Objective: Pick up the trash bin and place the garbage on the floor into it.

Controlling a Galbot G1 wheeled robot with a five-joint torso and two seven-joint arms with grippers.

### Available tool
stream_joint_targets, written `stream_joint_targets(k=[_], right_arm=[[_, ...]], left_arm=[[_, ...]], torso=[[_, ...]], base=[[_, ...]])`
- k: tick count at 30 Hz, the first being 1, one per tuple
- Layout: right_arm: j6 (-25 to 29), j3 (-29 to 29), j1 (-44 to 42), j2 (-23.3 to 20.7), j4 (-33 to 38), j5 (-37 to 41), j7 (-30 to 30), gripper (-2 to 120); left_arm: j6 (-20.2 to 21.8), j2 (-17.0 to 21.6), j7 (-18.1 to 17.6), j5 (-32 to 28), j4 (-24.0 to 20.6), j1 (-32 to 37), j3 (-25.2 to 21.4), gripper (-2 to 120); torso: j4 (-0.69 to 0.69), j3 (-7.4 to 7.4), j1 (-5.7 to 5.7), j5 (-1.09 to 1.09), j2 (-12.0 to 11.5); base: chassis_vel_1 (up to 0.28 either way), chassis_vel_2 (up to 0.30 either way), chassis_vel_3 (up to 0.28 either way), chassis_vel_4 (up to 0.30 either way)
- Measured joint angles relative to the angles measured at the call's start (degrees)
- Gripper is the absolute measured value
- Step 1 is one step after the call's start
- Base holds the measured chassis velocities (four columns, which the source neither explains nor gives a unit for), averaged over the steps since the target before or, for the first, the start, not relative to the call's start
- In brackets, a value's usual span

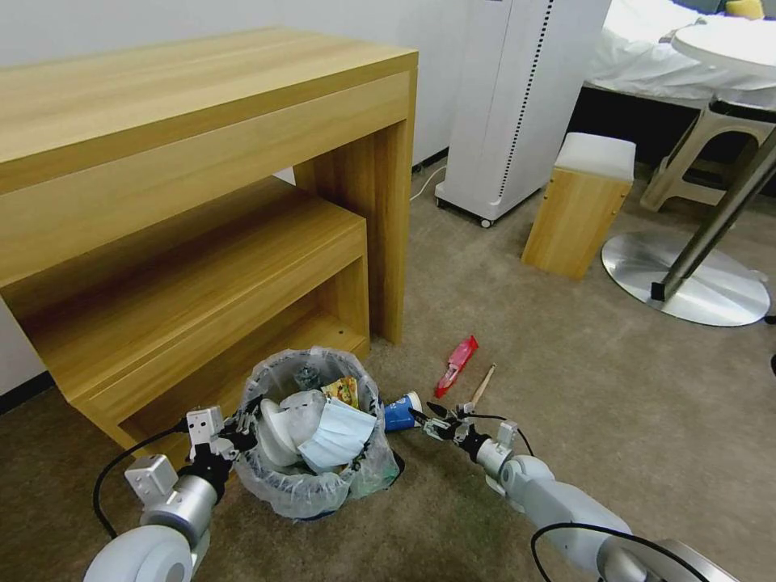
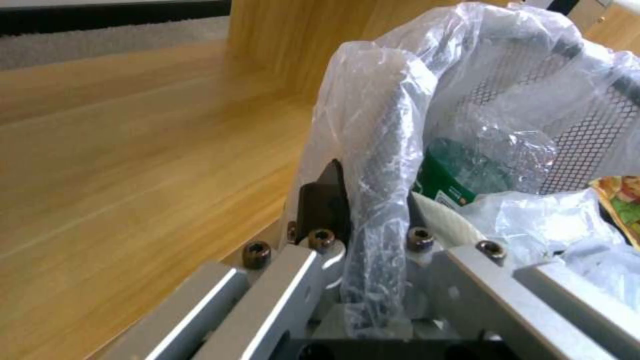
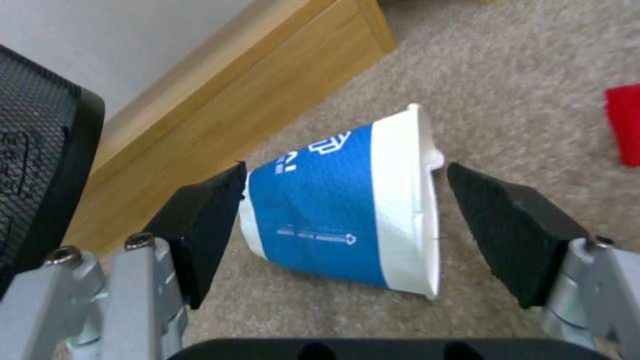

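Left claw (image 2: 373, 235) pinches the trash bin (image 1: 315, 485) rim; mask (image 1: 339, 436), slippers inside. Right claw (image 3: 340, 225) spread around cup (image 3: 347, 220).

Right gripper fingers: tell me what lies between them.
The blue-white cup lies on its side on the carpet between the open fingers of the right gripper, as the right wrist view shows; the far finger stands clear of its rim.

Count: 1 trash bin (image 1: 311, 477), clamped at the rim by the left gripper (image 1: 242, 427). In it: 1 pale blue mask (image 1: 339, 432), 2 white slippers (image 1: 276, 432) visible, 1 green-label bottle (image 2: 460, 175), 1 printed packet (image 1: 343, 390). On the floor: 1 blue-white cup (image 3: 347, 210) between the spread fingers of the right gripper (image 3: 347, 230), 1 red wrapper (image 1: 457, 365) and 1 wooden stick (image 1: 482, 385) just beyond it. Grippers: 2.
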Motion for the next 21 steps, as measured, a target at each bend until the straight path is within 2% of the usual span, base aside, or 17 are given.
stream_joint_targets(k=[15,21], right_arm=[[0.4,2.0,1.6,3.8,-6.6,-4.2,-1.5,77],[1.7,2.2,1.2,4.1,-6.9,-5.5,-2.6,59]], left_arm=[[-0.6,-0.5,0.1,0.3,-1.0,1.4,-0.3,2],[-0.8,-0.8,0.3,0.5,-1.0,1.4,-0.2,2]], torso=[[0.00,0.00,0.00,-0.01,0.0],[0.00,0.00,0.00,-0.01,0.0]], base=[[0.000,0.000,0.000,0.000],[0.000,0.000,0.000,0.000]])
